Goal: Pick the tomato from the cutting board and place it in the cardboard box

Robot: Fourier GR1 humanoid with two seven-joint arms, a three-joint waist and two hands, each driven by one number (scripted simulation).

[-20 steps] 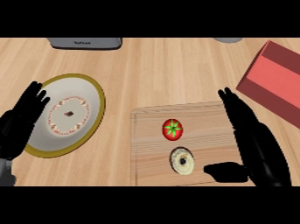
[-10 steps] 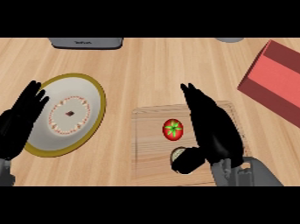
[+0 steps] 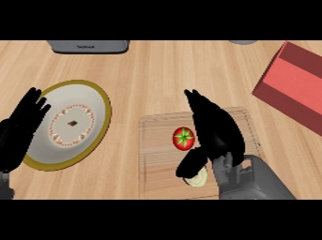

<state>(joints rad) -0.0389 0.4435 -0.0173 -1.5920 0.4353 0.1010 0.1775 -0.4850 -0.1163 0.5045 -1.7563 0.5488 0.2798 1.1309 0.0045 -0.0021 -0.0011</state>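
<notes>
Right hand, fingers straight, just beside tomato on cutting board

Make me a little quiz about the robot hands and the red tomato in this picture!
1. True or false: the round red tomato lies on the pale wooden cutting board.
2. Which robot hand is right beside the tomato? A) left robot hand B) right robot hand
3. Fill in: the red cardboard box sits at the view's ____ side.

Key: 1 true; 2 B; 3 right.
</notes>
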